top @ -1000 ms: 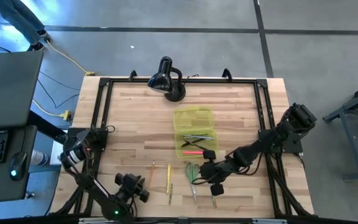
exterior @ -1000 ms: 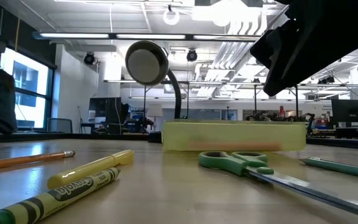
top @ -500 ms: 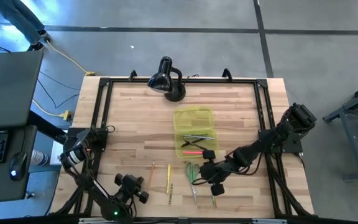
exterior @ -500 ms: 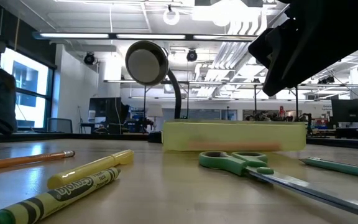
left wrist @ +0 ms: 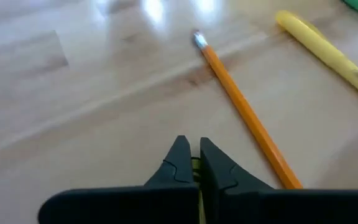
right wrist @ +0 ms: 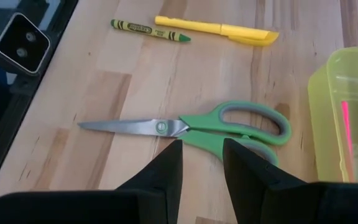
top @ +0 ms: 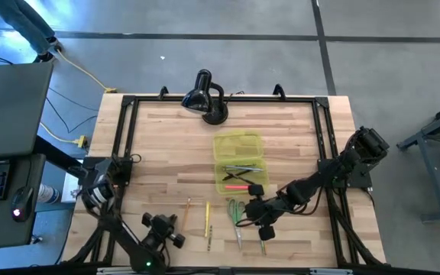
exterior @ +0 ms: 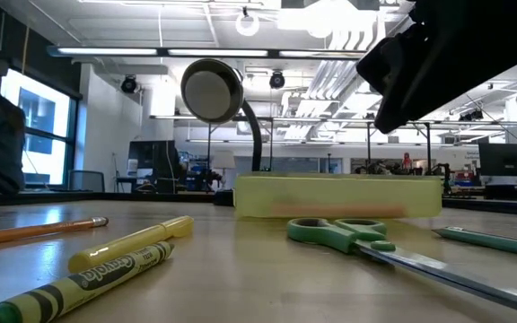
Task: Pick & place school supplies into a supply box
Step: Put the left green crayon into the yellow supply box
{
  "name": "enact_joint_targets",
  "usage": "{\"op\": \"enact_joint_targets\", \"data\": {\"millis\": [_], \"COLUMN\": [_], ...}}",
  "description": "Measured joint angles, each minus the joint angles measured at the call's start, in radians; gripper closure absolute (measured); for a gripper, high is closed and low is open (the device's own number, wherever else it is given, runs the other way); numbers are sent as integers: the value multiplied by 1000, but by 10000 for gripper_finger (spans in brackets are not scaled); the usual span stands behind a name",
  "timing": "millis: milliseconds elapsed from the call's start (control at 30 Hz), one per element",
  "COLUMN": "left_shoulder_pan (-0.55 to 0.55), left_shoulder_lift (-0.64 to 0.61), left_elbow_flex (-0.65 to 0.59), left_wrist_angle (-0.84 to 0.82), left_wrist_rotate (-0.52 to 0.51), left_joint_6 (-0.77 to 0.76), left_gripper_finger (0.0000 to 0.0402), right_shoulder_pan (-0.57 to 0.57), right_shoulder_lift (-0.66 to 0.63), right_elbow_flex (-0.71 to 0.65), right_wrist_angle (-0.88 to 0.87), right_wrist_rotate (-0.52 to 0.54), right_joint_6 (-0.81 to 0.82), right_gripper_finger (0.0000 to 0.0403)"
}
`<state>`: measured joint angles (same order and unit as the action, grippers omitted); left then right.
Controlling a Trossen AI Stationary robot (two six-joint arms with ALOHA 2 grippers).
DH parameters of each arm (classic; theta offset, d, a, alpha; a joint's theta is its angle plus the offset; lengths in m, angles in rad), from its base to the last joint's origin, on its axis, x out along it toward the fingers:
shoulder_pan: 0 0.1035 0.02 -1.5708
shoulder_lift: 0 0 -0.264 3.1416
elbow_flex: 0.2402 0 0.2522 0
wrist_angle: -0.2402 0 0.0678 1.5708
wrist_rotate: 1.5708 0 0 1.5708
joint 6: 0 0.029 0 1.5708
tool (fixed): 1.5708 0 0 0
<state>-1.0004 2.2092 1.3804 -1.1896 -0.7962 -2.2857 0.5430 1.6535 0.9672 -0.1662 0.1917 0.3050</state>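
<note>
The supply box (top: 239, 162) is a translucent yellow-green case lying open in the middle of the table (top: 166, 153), its lid flat on the far side, with a pink-red pen and grey pens inside. Just near of it lie one pair of green-handled scissors (right wrist: 201, 129), one yellow marker (right wrist: 219, 29), one green crayon (right wrist: 149, 29) and one orange pencil (left wrist: 244, 115). The right gripper (right wrist: 202, 163) hovers over the scissors, fingers apart. The left gripper (left wrist: 189, 163) sits at the near left, fingers together. One black lamp (top: 205, 95) stands at the far edge. Nothing on the table has moved since the earlier frame.
</note>
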Motion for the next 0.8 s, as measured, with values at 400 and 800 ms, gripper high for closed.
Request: {"op": "enact_joint_targets", "data": {"millis": [400, 800], "left_shoulder_pan": [130, 480], "left_shoulder_lift": [-87, -323], "left_elbow_flex": [61, 61], "left_wrist_angle": [-168, 337], "left_wrist_rotate": [-253, -179], "left_joint_6": [101, 1089], "left_gripper_finger": [377, 373], "right_shoulder_pan": [0, 52], "right_shoulder_lift": [0, -81], "right_elbow_flex": [0, 0], "right_wrist_angle": [14, -293], "right_wrist_rotate": [-4, 130], "right_joint_6": [6, 116], "right_gripper_finger": [308, 308]}}
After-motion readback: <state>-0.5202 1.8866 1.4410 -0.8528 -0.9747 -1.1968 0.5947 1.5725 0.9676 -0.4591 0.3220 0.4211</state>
